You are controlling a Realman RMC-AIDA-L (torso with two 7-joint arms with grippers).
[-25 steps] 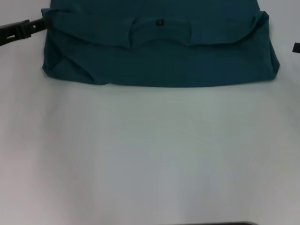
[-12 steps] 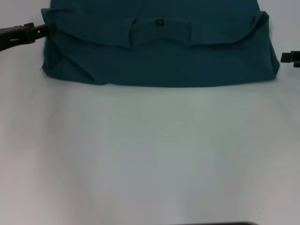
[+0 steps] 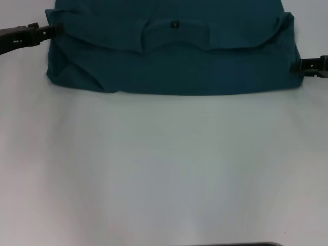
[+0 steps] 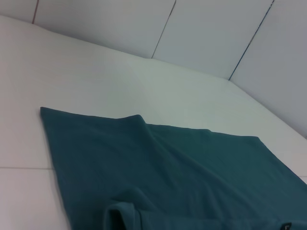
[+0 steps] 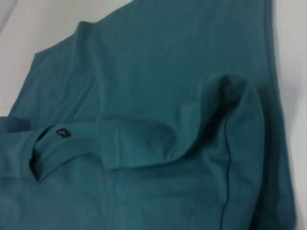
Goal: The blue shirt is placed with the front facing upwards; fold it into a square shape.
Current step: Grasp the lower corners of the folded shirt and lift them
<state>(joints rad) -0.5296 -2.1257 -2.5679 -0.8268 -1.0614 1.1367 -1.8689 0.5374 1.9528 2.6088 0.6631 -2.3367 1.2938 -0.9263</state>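
Progress, judged from the lay of the cloth, was roughly at the midpoint. The blue shirt lay on the white bench as a deep sheet, running on past the top of the head view: the collar end had been turned over onto the body, so the ribbed collar and its small black neck label faced upward along the top layer. No chest lettering was visible in any view.

The left tool met the left edge of the shirt at the level of the turned-over flap. The right tool touched the right edge, lower down, near the thick folded corner. Whether either tool was apart, together, or clamped on cloth could not be told; only dark outlines entered the head view, and neither wrist view showed fingers.

From the left wrist view, the plain far portion of the shirt extended flat beyond the left tool toward the wall panels. From the right wrist view, the sleeve seam and collar lay bunched just ahead of the right tool.

Completed: one lengthwise fold and tidy side edges. Remaining, by estimate: the far part of the shirt still lay flat, so at least one further fold across its width was needed to obtain a square, followed by flattening of the bunched right corner.
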